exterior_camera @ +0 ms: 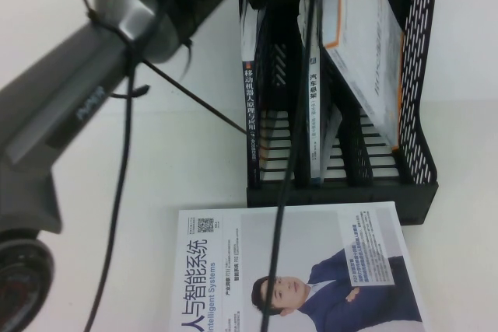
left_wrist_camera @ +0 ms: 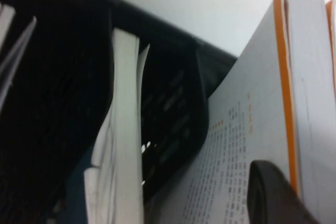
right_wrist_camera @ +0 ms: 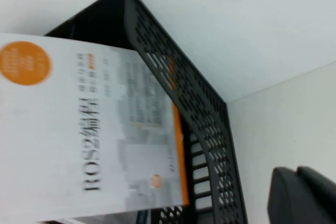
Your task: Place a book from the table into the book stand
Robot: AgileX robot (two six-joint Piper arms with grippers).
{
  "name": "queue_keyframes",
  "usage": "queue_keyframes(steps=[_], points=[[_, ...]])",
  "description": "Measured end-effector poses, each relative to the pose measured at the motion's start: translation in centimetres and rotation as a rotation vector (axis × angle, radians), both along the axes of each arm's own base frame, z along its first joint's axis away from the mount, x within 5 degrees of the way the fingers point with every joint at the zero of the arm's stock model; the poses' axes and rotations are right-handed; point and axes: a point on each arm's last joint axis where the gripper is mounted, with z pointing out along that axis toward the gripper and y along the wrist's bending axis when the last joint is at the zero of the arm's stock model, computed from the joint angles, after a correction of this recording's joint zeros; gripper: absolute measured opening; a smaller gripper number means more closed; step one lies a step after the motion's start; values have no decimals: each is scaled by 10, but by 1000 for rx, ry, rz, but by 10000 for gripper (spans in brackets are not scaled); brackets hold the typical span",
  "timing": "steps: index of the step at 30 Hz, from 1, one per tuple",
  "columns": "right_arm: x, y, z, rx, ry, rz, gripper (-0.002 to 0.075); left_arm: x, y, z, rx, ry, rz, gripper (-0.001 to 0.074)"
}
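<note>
Left gripper [left_wrist_camera: 273, 195], above the book stand [exterior_camera: 420, 169], is clamped on the book's [exterior_camera: 366, 60] top edge; the book leans tilted in the rightmost slot. Right gripper [right_wrist_camera: 302, 195], fully closed and empty, sits beside the stand over the table [exterior_camera: 187, 169].

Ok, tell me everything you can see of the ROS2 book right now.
The ROS2 book is a thin paperback with a pale grey-white cover, orange edge stripes, an orange circle and a black title. It is tilted in the rightmost slot of the black book stand, lower end held up above the slats, top sticking out above the rim and leaning away from the perforated outer wall. The left gripper is at its upper part, a dark finger lying on the printed cover. The right gripper is shut, beside the stand and off the book.
</note>
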Motion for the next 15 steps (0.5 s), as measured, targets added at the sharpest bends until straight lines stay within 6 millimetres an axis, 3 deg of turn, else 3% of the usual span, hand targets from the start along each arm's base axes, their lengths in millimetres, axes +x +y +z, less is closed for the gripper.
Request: queue_keyframes(steps=[6,10,15], points=[[-1,2,0,2,5,22,5,6,-13,-19,35,27,-10,102],[-1,3,-1,1,8,40,5,6,-12,-19,68,4,-22,118],[-3,6,-1,4,17,71,5,7,-11,-16,130,-75,-48,344]])
